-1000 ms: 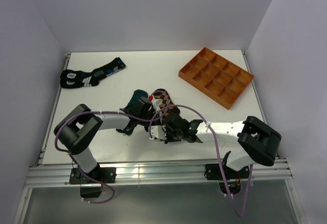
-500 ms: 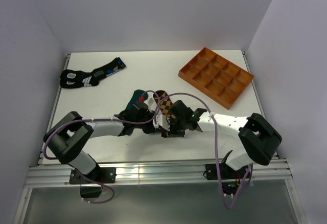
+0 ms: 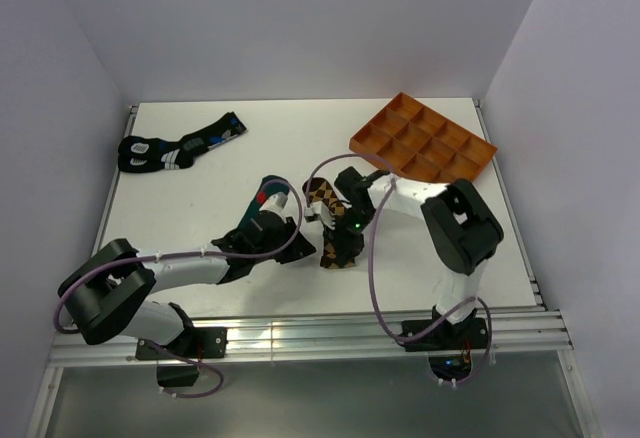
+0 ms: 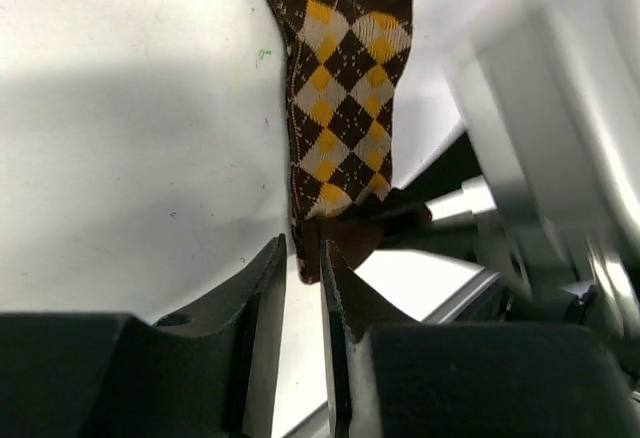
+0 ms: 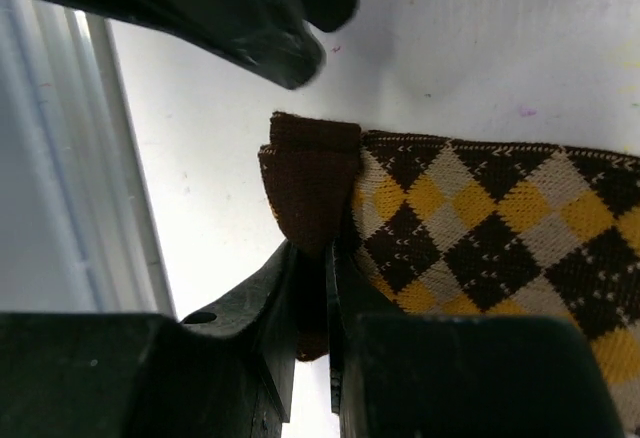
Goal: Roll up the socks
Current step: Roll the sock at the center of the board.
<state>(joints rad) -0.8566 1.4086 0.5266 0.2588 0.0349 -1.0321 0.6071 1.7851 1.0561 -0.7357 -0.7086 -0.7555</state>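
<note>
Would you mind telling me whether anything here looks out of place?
Nothing spilled or damaged. The teal sock lies flat by the left arm, off to the side of the checkered sock, whose cuff alone is pinched by the right gripper. The pair is not stacked for rolling.

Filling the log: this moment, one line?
right end effector: shut on checkered sock cuff | left end effector: beside cuff, grip unclear

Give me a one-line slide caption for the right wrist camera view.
Right pincer clamped on the dark cuff of the checkered sock, over the white table.
</note>
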